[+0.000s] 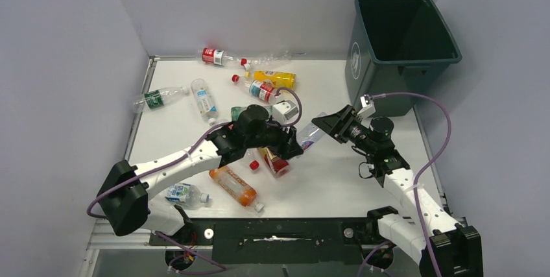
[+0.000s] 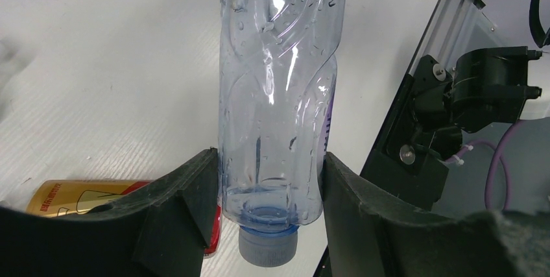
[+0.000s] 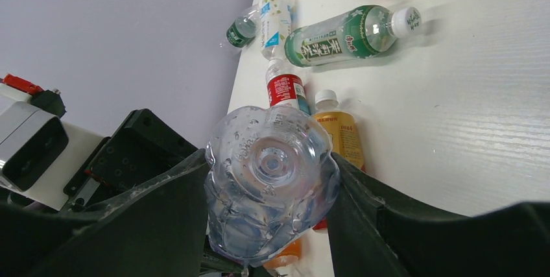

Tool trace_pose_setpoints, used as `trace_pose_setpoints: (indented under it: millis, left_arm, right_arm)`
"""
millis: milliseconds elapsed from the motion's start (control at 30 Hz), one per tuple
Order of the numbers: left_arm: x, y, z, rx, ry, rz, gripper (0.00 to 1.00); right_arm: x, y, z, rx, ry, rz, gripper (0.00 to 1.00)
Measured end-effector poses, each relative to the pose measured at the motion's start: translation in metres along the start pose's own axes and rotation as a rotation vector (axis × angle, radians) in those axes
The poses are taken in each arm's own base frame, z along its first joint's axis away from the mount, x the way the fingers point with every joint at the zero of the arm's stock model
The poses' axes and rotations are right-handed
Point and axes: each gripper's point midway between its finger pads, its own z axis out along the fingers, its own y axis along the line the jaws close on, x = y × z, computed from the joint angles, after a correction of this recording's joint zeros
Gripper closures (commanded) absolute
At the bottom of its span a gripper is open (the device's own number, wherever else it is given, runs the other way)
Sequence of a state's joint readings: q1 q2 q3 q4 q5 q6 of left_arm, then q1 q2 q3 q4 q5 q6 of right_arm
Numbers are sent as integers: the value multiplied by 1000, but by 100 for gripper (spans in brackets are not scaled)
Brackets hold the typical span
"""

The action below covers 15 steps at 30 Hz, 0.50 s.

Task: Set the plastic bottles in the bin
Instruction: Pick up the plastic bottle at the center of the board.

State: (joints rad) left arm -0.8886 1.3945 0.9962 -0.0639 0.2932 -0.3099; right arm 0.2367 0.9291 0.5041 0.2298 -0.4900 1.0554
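Clear plastic bottle [image 2: 279, 95]: held level above the white table [image 1: 363, 180], between both arms, apart from dark green bin [image 1: 363, 63]. Left gripper [image 2: 269, 180] clamped beside capped neck; right gripper [image 3: 269, 173] closed against base.

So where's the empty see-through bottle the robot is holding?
In the top view, the clear bottle is held up near the middle of the table, its cap end in the left gripper and its bottom between the fingers of the right gripper.
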Motion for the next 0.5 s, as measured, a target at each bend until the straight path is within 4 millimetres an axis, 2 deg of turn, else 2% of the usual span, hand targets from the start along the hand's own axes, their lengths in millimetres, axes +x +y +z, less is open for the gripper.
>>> trace_pose_setpoints:
  millis: [267, 333, 367, 400, 433, 500]
  left_arm:
    - [2, 1, 2, -1, 6, -1, 52]
    - [2, 1, 2, -1, 6, -1, 44]
    - [2, 1, 2, -1, 6, -1, 32]
    - [2, 1, 2, -1, 6, 0, 24]
    - [2, 1, 2, -2, 7, 1, 20]
    - [3, 2, 1, -7, 11, 6, 17]
  right_arm:
    - [1, -1, 0, 4, 2, -1, 59]
    - [1, -1, 0, 4, 2, -1, 59]
    - [1, -1, 0, 4, 2, -1, 59]
    - [1, -1, -1, 4, 2, -1, 59]
    - [1, -1, -1, 4, 2, -3, 59]
    - [1, -3, 0, 11, 1, -7, 59]
